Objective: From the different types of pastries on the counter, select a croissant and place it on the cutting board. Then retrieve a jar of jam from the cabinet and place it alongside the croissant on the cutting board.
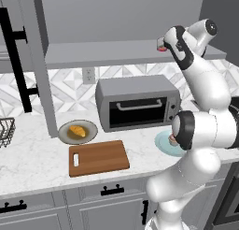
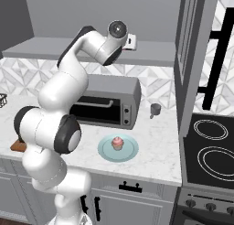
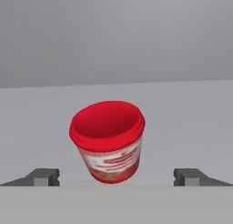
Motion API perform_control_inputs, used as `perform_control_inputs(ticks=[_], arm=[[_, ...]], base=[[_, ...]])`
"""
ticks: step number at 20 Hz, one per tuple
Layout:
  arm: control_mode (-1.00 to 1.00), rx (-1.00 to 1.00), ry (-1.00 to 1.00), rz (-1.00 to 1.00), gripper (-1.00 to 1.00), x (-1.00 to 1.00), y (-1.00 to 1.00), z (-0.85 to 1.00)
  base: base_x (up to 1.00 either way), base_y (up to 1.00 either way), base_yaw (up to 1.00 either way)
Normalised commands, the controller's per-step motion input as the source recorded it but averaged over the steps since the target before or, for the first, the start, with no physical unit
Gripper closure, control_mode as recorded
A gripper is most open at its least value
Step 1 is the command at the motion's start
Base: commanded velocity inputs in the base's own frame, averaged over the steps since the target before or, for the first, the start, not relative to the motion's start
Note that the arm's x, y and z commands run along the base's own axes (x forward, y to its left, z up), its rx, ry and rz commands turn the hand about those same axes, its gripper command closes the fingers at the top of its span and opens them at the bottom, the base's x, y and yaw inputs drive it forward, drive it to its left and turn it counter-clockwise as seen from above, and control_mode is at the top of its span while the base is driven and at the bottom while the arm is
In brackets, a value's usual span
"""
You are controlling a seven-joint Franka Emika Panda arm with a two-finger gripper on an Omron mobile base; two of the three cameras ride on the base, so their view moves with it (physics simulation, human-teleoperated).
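Your end effector (image 3: 116, 176) is spread wide up at the cabinet shelf (image 1: 116, 53), its two fingertips (image 3: 43, 176) apart on either side of the jar of jam (image 3: 108, 140), which stands on the shelf between them with neither tip touching it. Taking the toaster oven (image 1: 137, 103) as your landmark, the jar sits above its right end, and the croissant (image 1: 77, 131) lies on a grey plate (image 1: 65, 134) just to the oven's lower left. The cutting board (image 1: 98, 157) rests bare on the surface in front of the oven's left half, while the pink cupcake (image 2: 117, 142) sits on a pale blue plate (image 2: 104, 151) in front of its right end.
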Motion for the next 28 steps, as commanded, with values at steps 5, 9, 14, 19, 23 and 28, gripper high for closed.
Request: perform_control_inputs(ticks=[5, 9, 14, 19, 23, 28], arm=[[-1.00, -0.09, 0.01, -0.07, -1.00, 0.13, 0.06, -0.05], [-1.00, -0.05, 0.00, -0.09, -1.00, 0.38, 0.06, -0.01], [-1.00, 0.02, 0.00, -0.14, -1.00, 0.19, 0.15, 0.00], [-1.00, 0.01, 0.00, -0.04, -1.00, 0.02, 0.02, 0.00], [-1.00, 0.00, 0.00, 0.00, 1.00, 0.00, 0.03, 0.00], [-1.00, 0.00, 0.00, 0.00, 1.00, 0.00, 0.00, 0.00]], base=[[0.00, 0.00, 0.00], [0.00, 0.00, 0.00], [0.00, 0.00, 0.00], [0.00, 0.00, 0.00], [0.00, 0.00, 0.00], [0.00, 0.00, 0.00]])
